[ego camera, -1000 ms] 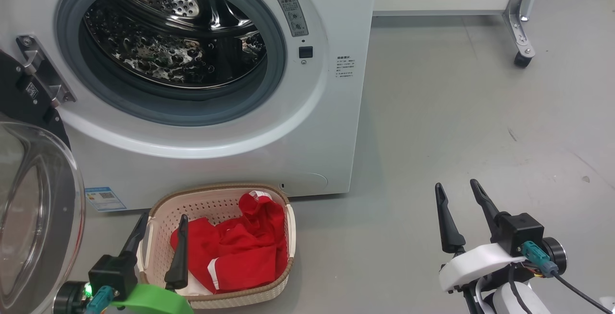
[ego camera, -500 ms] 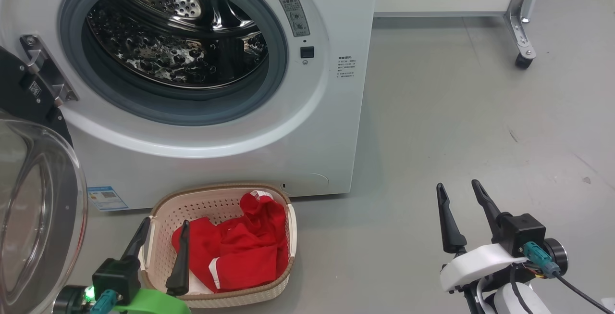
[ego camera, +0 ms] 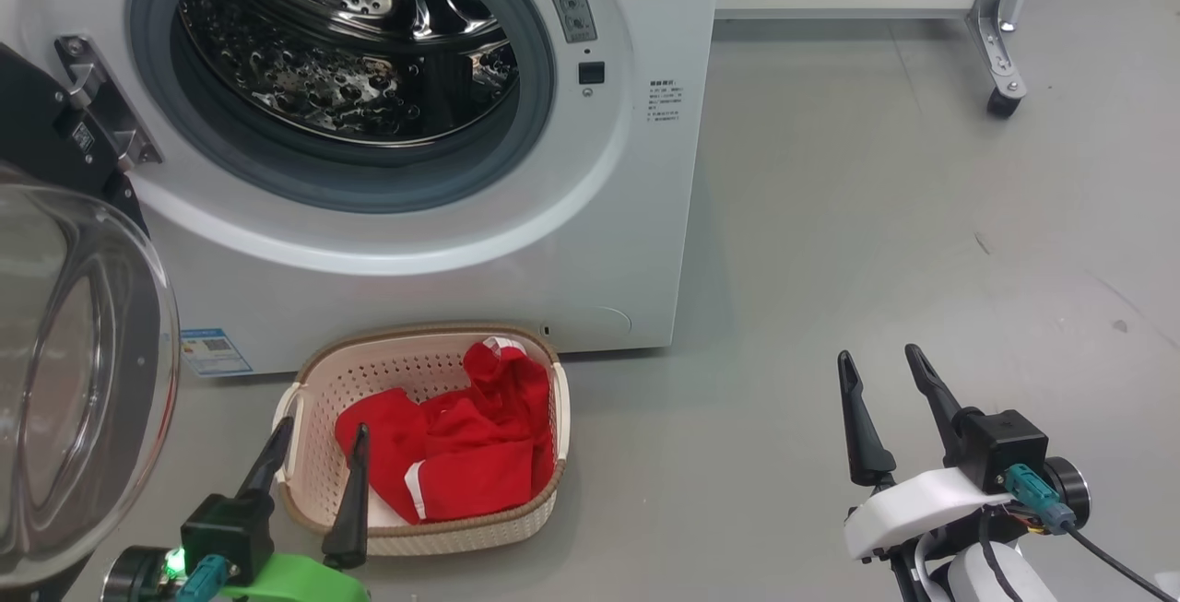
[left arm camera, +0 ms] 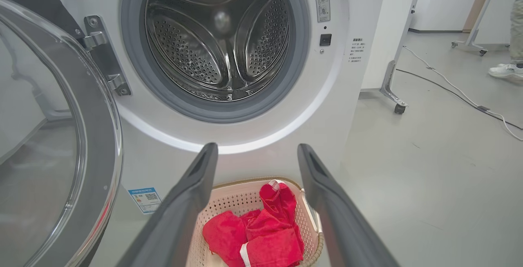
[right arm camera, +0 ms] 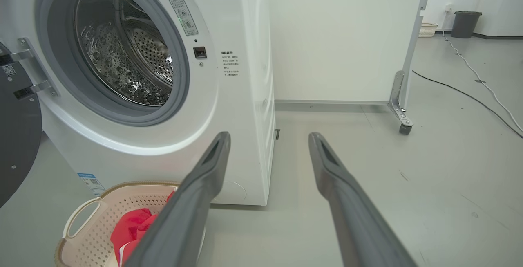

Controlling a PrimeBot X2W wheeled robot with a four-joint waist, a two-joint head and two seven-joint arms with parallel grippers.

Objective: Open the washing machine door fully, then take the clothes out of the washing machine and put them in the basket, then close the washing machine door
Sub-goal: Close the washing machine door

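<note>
The washer (ego camera: 442, 270) stands on the grey floor (ego camera: 830, 215). Its round mouth is uncovered and the steel drum (ego camera: 341, 58) inside is bare. The door (ego camera: 83, 381) hangs wide open on its hinge at the washer's left side, with its glass bowl bulging out toward the robot. The basket (ego camera: 406, 533) sits on the floor just in front of the washer's base, below the mouth. The clothes (ego camera: 461, 454) lie heaped in it toward its right side, red with a white stripe showing. The left claw (ego camera: 323, 427) hovers at the basket's near left rim, fingers spread and nothing between them. The right claw (ego camera: 878, 355) hangs over bare floor well to the right of the basket, also spread and empty.
</note>
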